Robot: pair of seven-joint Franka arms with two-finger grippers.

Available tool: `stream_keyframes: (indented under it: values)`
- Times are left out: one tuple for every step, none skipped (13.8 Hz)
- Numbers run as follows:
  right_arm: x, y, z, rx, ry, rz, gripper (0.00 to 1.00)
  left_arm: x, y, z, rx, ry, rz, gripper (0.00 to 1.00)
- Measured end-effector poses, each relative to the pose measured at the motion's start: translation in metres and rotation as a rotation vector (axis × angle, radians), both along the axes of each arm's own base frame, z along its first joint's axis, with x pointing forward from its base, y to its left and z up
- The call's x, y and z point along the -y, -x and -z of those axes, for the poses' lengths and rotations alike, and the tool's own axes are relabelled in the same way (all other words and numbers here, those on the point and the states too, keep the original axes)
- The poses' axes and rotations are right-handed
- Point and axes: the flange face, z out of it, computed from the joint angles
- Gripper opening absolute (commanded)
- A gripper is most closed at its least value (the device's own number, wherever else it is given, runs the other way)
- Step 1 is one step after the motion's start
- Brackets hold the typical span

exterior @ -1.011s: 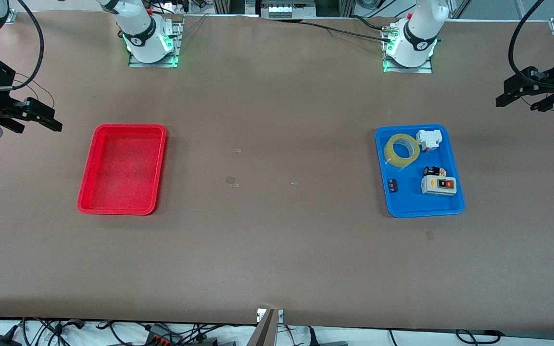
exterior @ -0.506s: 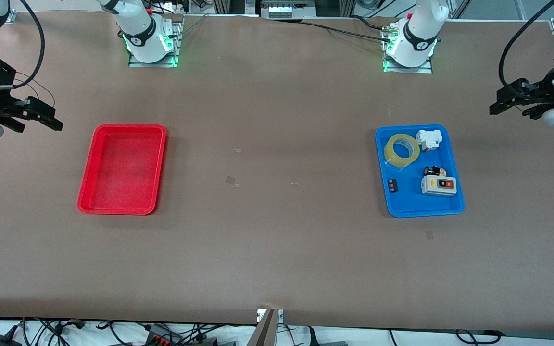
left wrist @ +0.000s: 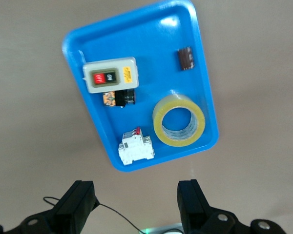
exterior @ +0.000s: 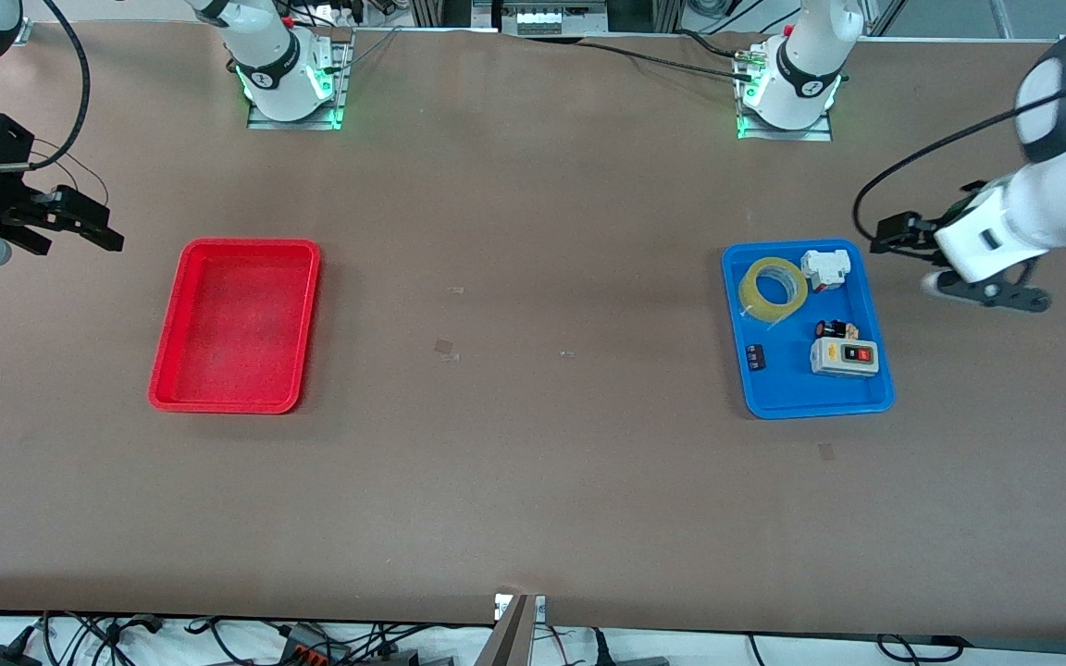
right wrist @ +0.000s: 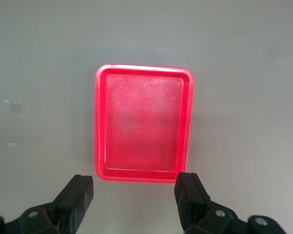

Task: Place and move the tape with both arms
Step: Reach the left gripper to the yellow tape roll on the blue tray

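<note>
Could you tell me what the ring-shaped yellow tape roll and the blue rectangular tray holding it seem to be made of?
Ring-shaped yellow tape roll: apparently translucent plastic film, glossy, wound in layers on a greyish core. Blue rectangular tray: probably moulded plastic; smooth, uniform colour, rounded rim, slight sheen.

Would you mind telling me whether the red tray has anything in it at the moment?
Empty. The red tray shows only its bare floor in the right wrist view, and the front view shows nothing inside it either.
</note>
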Motion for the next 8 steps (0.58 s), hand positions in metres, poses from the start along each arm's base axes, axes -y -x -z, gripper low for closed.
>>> stream_keyframes:
  values:
    - [0.000, 0.000, 0.000, 0.000, 0.000, 0.000, 1.00, 0.000, 0.007, 0.026, -0.017, 0.015, 0.009, 1.00]
    - [0.000, 0.000, 0.000, 0.000, 0.000, 0.000, 1.00, 0.000, 0.014, 0.052, -0.035, 0.034, 0.007, 1.00]
    - [0.000, 0.000, 0.000, 0.000, 0.000, 0.000, 1.00, 0.000, 0.021, 0.077, -0.053, 0.046, 0.000, 1.00]
    - [0.000, 0.000, 0.000, 0.000, 0.000, 0.000, 1.00, 0.000, 0.028, 0.102, -0.075, 0.053, -0.008, 1.00]
    - [0.000, 0.000, 0.000, 0.000, 0.000, 0.000, 1.00, 0.000, 0.034, 0.125, -0.104, 0.059, -0.016, 1.00]
    - [0.000, 0.000, 0.000, 0.000, 0.000, 0.000, 1.00, 0.001, 0.038, 0.147, -0.141, 0.079, -0.035, 1.00]
    - [0.000, 0.000, 0.000, 0.000, 0.000, 0.000, 1.00, 0.003, 0.040, 0.169, -0.170, 0.100, -0.058, 1.00]
    - [0.000, 0.000, 0.000, 0.000, 0.000, 0.000, 1.00, 0.004, 0.040, 0.187, -0.186, 0.110, -0.073, 1.00]
